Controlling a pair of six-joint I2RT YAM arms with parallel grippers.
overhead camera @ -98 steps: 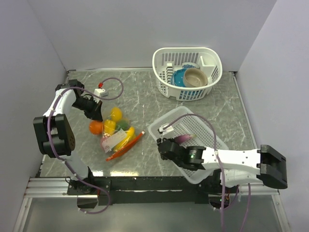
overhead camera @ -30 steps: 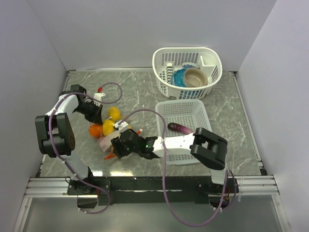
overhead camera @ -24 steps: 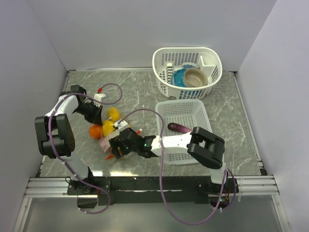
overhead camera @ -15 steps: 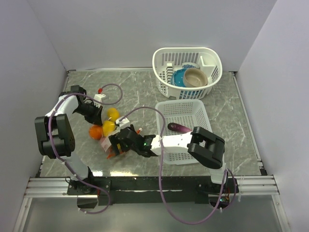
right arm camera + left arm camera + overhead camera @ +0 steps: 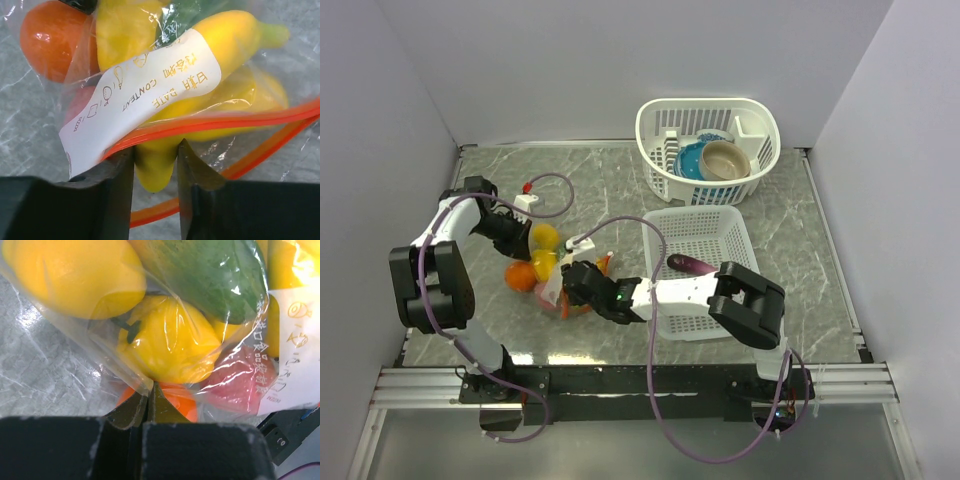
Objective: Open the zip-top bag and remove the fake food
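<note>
Three containers sit on the grey marbled bench (image 5: 620,190). At the far side, a round white slatted plastic basket (image 5: 712,192) holds a blue bowl (image 5: 692,160) and a tan bowl (image 5: 724,160) side by side. Nearer, a rectangular white slatted basket (image 5: 705,232) holds one purple toy eggplant (image 5: 692,265). To its left, between the two arms, lies the clear crinkly zip-top bag (image 5: 235,102) with a white label. It is packed with glossy fake food (image 5: 542,262): a yellow plastic toy banana (image 5: 240,35), an orange round fruit (image 5: 47,37), a green piece (image 5: 215,275), a yellow pepper (image 5: 167,345) and a pink-red piece behind the label. The bag's red-orange zipper strip (image 5: 240,120) runs across the banana, and a second strip lies lower, so the mouth stands parted. The left hand (image 5: 148,400) is fully closed, pinching a fold of the bag's film beneath the pepper. The right hand (image 5: 155,150) is narrowed around the banana's blunt end, with a finger pressed to each side just below the upper strip.
</note>
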